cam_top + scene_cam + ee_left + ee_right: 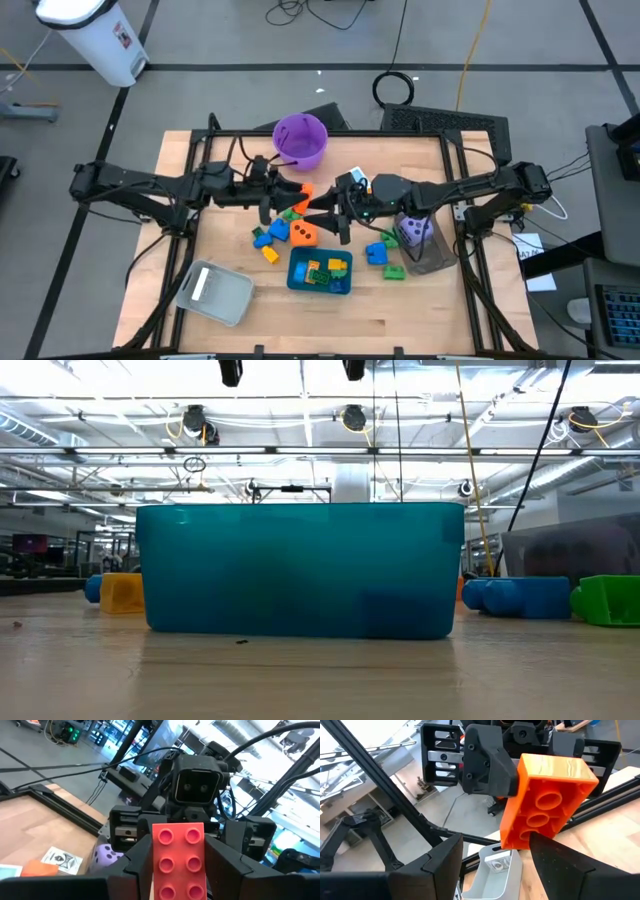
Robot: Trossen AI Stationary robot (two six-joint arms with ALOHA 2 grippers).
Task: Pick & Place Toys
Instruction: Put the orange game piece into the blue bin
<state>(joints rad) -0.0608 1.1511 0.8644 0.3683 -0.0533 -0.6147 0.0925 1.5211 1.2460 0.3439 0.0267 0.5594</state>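
Above the table's (pixel 400 310) middle, the left end effector (pixel 177 885) clamps a brick (pixel 178 861), studs showing, that looks red from the wrist and orange from above. The right end effector (pixel 492 857), facing it, stands parted and empty. Light, rigid, slick plastic; its flat sides suit gripping best.

Table centre blocked: grippers nose to nose over loose bricks (pixel 272 235) (front edge free).
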